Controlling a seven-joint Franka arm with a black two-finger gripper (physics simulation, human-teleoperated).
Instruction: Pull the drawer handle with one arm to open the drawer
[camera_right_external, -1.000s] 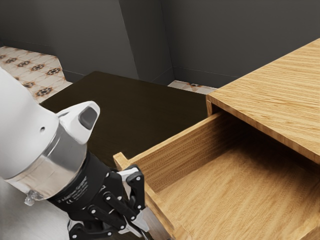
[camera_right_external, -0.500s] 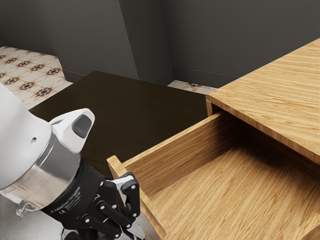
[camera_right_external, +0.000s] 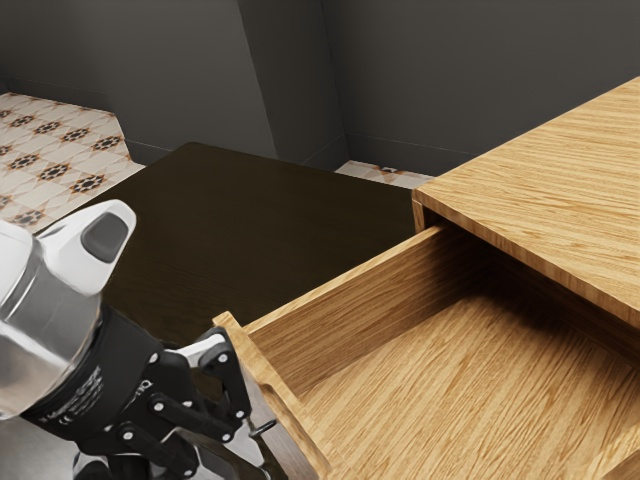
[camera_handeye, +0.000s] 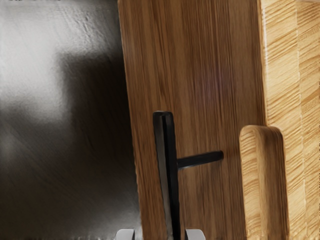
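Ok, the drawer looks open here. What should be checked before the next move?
1. Drawer open: ok, drawn well out from under the cabinet top.
2. Tool at the drawer's front: ok.
3. Handle right before the hand: ok.
4. Tool's hold on the handle: cannot tell.
5. Travel left in the drawer: cannot tell, its back is hidden.
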